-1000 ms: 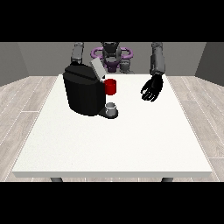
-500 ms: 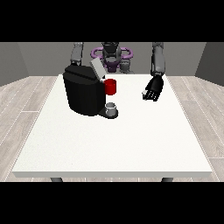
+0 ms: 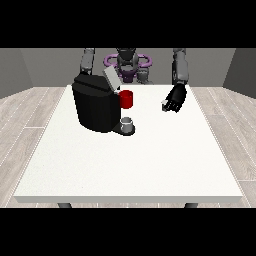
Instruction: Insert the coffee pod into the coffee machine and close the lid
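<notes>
Grey walls and pale wood flooring frame a large white surface (image 3: 150, 165) with the robot behind it. No brand, label or writing can be read anywhere. On the surface's far left part stands a black coffee machine (image 3: 95, 107), boxy, with its grey lid (image 3: 111, 80) tilted up and open. Just beside its front is a red part (image 3: 127, 99), and below that a small grey cup (image 3: 127, 123) on the machine's base. The red part is not the coffee pod. At the view's right a black robot hand (image 3: 175, 99) hangs above the surface, well apart from the machine, fingers curled, pinching something small and pale at their tips. The other robot hand is hidden behind the machine
</notes>
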